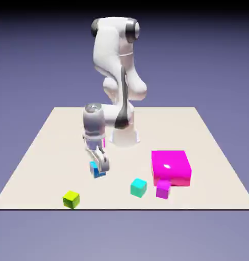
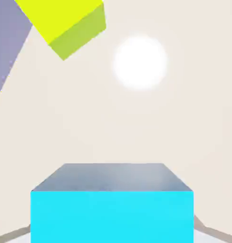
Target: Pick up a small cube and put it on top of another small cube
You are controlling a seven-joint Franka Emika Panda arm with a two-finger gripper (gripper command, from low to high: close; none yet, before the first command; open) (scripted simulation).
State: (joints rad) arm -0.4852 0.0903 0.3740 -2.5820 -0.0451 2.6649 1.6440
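The small sky-blue cube is held above the table left of centre, and my gripper is shut on it, fingers down around it. In the hand view the same sky-blue cube fills the bottom middle, large, hiding most of both fingertips. The small teal cube sits apart to the exterior view's right, nearer the front edge, untouched.
A yellow-green cube lies near the front left edge and shows at the hand view's top left as the yellow-green cube. A big magenta block stands at the right with a small purple cube against its front.
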